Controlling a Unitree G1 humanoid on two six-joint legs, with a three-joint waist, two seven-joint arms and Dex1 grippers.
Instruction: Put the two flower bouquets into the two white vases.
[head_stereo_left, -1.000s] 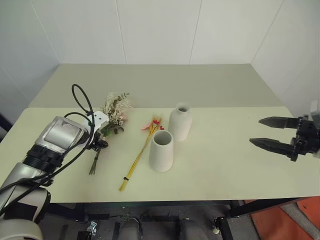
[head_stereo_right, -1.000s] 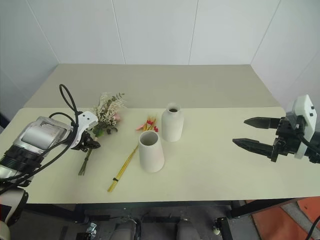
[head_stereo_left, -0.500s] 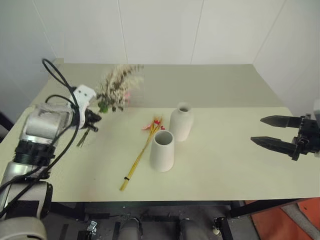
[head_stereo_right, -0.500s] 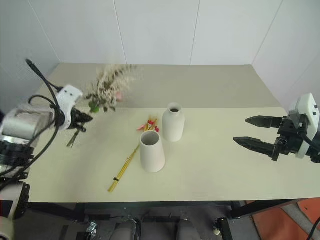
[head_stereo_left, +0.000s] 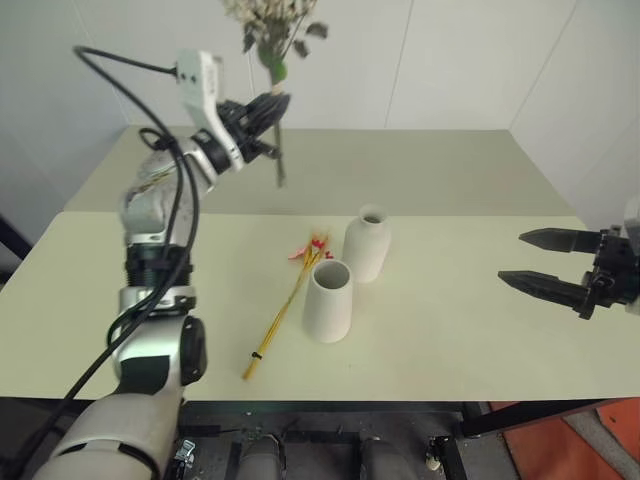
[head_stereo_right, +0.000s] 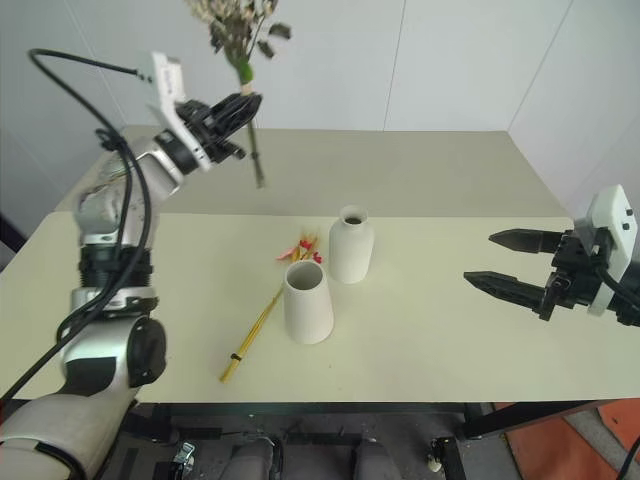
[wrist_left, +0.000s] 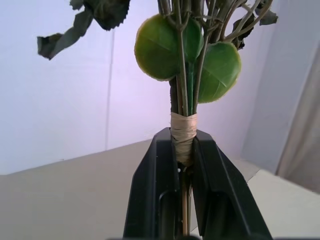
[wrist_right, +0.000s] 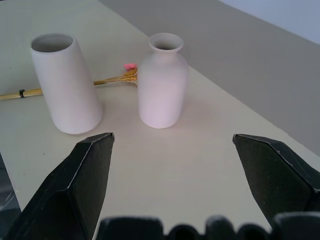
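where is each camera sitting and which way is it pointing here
Left eye and right eye views: on the head, looking forward and down over the table; left arm raised, left gripper shut on the bushy bouquet, right gripper open at the right.
Left wrist view: along its own fingers, clamped on the bouquet's taped stems.
Right wrist view: along its open fingers at the wide-mouthed vase, bottle-shaped vase and slim yellow bundle.
Shared: head and right wrist views show both vases.
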